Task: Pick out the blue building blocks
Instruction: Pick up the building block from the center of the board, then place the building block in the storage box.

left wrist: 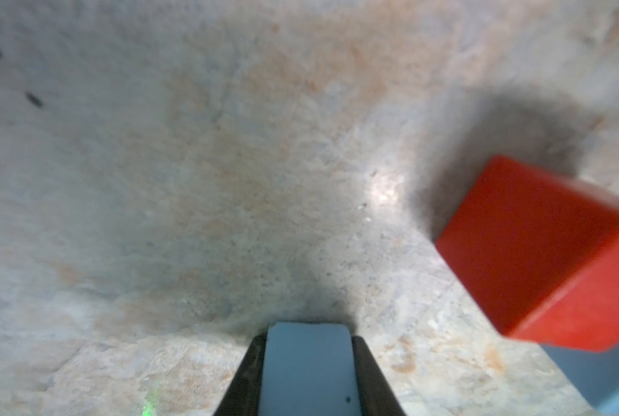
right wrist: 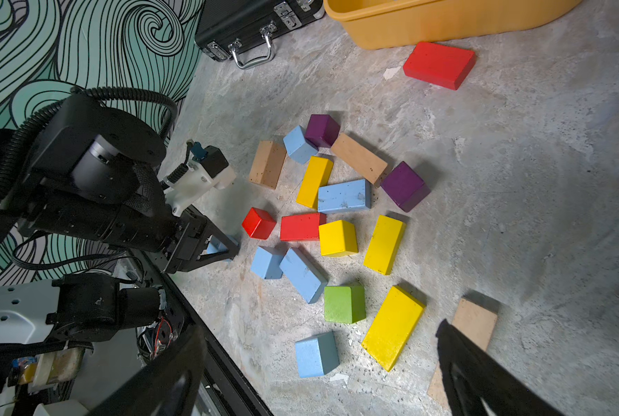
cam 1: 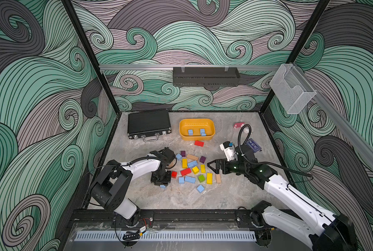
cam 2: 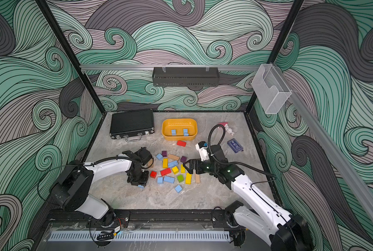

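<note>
Clamping a light-blue cube (left wrist: 308, 367) down at the surface (cam 1: 235, 191), the left pincer (cam 1: 162, 184) is clenched on it just beside a red cube (cam 1: 174, 174). The right pincer (cam 1: 210, 167) hangs released at the edge of the mixed pile (cam 1: 195, 170), where other blue blocks (cam 1: 189, 179) lie loose; three more sit inside the yellow tub (cam 1: 197, 138)
</note>
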### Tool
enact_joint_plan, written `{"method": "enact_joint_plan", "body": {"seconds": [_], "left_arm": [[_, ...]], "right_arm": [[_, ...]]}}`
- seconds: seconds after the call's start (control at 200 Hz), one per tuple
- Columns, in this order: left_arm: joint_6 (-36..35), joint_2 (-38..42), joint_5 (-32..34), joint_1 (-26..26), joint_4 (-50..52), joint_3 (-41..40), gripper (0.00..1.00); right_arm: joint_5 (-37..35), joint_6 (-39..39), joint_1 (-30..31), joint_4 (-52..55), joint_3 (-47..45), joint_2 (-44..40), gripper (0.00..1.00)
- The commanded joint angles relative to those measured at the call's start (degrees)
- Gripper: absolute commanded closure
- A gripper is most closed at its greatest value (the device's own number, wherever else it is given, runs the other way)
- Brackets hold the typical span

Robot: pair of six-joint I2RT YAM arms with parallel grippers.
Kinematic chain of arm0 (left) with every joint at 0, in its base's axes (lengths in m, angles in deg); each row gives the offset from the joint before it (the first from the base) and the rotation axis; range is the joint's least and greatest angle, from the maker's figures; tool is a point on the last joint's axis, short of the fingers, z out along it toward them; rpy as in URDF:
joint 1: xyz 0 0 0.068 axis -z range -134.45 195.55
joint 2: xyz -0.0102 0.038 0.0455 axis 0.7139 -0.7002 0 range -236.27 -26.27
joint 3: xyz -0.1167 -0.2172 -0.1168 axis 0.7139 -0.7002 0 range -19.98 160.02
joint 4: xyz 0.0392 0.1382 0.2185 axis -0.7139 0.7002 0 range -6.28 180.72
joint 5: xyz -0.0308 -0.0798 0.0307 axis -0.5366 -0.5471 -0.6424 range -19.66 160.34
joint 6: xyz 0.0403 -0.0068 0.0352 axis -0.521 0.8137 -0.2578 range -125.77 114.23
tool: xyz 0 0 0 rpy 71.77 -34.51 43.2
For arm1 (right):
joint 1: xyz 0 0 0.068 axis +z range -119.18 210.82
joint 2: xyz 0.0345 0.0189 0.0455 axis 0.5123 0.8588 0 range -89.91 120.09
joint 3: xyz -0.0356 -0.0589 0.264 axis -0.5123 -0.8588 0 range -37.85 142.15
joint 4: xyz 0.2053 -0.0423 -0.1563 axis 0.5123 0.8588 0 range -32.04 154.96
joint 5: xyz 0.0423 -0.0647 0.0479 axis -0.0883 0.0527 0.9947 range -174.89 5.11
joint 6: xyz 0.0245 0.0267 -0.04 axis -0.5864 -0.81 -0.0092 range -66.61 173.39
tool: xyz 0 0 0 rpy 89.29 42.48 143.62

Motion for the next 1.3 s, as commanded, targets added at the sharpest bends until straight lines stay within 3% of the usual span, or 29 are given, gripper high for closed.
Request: {"method": "enact_joint_plan", "body": {"seconds": [0.0,0.395,0.871,1.296], "left_arm": [[0.0,1.5,1.9,0.3,2.0,3.6,0.84],[-2.4,4.1,5.9,0.3,6.6,11.6,1.0],[-8.0,4.9,8.8,0.1,9.0,24.2,1.0],[-14.3,-3.1,11.8,-0.2,6.8,41.2,1.0]], "right_arm": [[-0.9,-1.1,0.1,-1.8,1.8,1.3,0.0],[-1.3,-0.4,0.1,0.7,6.2,3.2,0.0],[-4.3,0.7,-1.3,7.7,10.8,3.1,0.01],[-11.7,2.2,-3.6,7.4,12.0,1.8,0.01]]}}
